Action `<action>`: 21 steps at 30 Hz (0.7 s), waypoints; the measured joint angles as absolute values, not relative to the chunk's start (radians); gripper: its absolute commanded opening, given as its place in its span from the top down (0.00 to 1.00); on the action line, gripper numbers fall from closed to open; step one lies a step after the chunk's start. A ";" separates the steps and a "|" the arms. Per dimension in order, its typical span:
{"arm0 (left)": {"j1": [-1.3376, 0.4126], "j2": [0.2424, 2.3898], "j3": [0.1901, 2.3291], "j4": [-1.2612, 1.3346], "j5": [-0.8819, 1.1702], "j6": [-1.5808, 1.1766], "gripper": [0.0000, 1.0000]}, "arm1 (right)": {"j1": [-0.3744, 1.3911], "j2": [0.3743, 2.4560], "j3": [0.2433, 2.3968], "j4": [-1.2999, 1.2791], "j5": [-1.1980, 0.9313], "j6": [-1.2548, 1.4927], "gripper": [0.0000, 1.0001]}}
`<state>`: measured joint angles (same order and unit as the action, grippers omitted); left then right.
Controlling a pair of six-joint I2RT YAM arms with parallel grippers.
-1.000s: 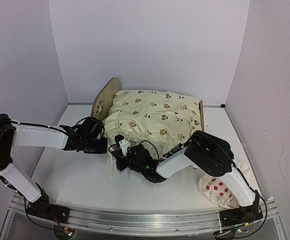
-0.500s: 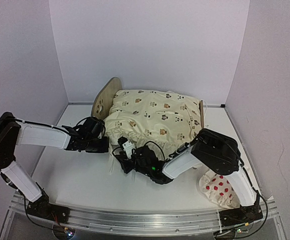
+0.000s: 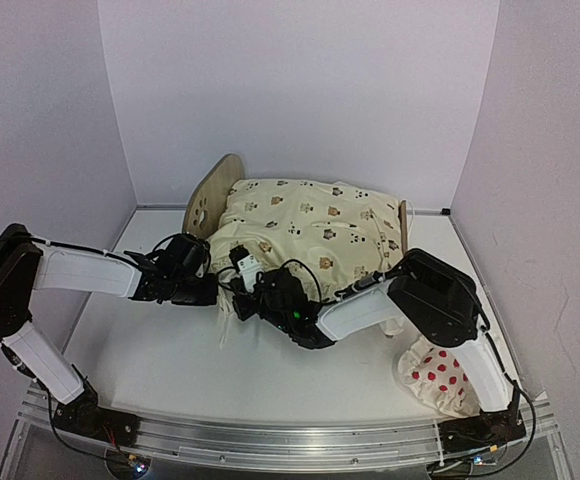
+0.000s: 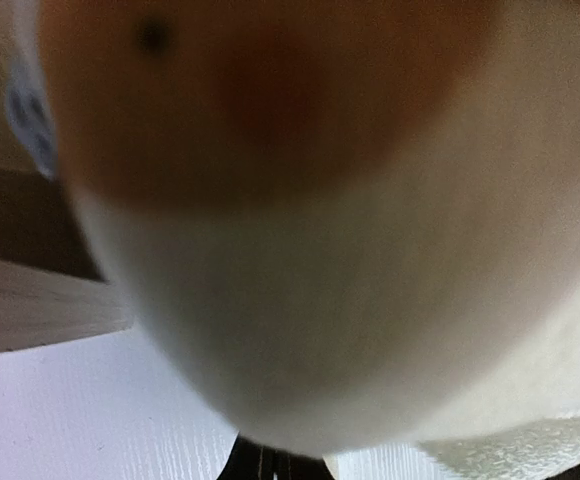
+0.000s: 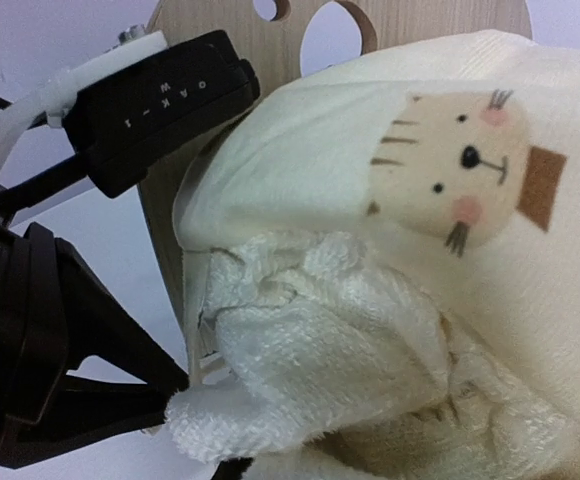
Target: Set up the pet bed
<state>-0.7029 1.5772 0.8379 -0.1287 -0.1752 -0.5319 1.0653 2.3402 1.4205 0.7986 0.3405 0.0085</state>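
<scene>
While the cushion [image 3: 310, 235] is laid on the pet bed [image 3: 213, 195], its corner seems pinched by the left gripper [image 3: 205, 285]; the right gripper [image 3: 235, 295] is closed; lower-right pillow [image 3: 435, 380] unplaced.

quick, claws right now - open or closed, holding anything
left claw: closed, by the cushion; what it holds cannot be told
right claw: closed; what it holds cannot be told

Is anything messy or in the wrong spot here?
Yes. The cream animal-print cushion sits lumpy on the pet bed, bulging over its near side, with a white fluffy corner hanging out. The red-dotted pillow lies off the bed, on the table at the near right.
</scene>
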 measured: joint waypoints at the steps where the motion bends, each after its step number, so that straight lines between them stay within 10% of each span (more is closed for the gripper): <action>1: -0.701 1.578 0.838 -0.128 -0.169 -0.528 1.00 | 1.065 2.351 1.435 0.793 0.344 0.002 0.90; 21: -0.700 1.581 0.838 -0.130 -0.140 -0.520 1.00 | 1.061 2.477 1.564 0.711 0.310 0.006 0.77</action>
<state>-0.6999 1.5814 0.8379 -0.1295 -0.1405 -0.5198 1.0607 2.4775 1.5637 0.7110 0.3097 0.0062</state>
